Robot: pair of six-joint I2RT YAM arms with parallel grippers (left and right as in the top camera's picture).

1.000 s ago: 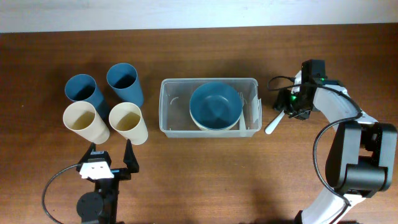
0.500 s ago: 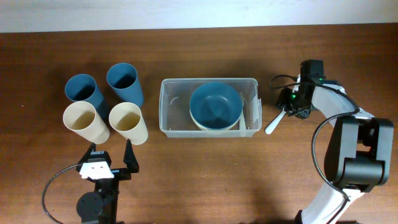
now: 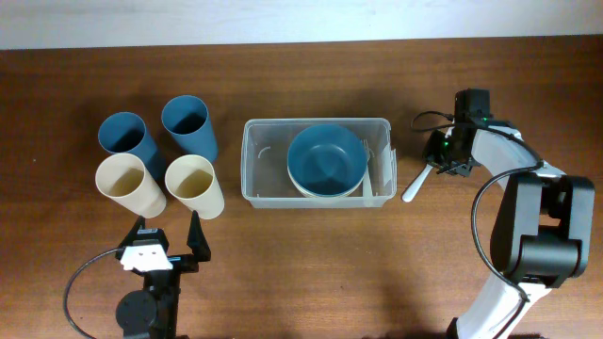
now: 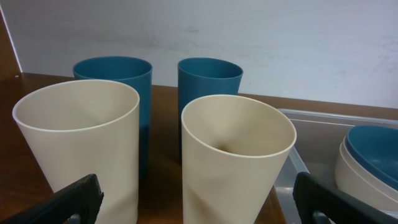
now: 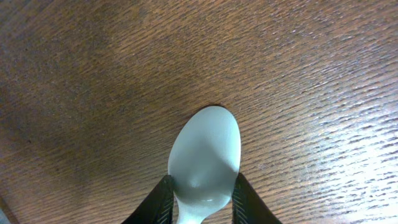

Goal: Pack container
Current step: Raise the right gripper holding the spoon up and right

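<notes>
Shifted slightly toward the right edge of the counter (image 3: 311, 273), right pincer (image 5: 200, 202) pinches a white spoon (image 5: 208, 155) lying beside the container (image 3: 262, 174), mid-counter, bowls (image 3: 326, 160) inside; four cups (image 3: 193, 184) stand toward the left edge; left pincer (image 3: 169, 229) spread.

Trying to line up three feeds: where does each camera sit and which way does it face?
Overhead: fixed above the brown wooden table, looking straight down; both arms show, left gripper below four cream and blue plastic cups, right gripper beside the clear plastic rectangular container.
Left wrist: low, facing level across those cups toward the white wall; its own fingertips fill the bottom corners.
Right wrist: pointing down at the tabletop; its fingers flank a white plastic spoon.
Shared: overhead and left wrist both show cups and container.
</notes>
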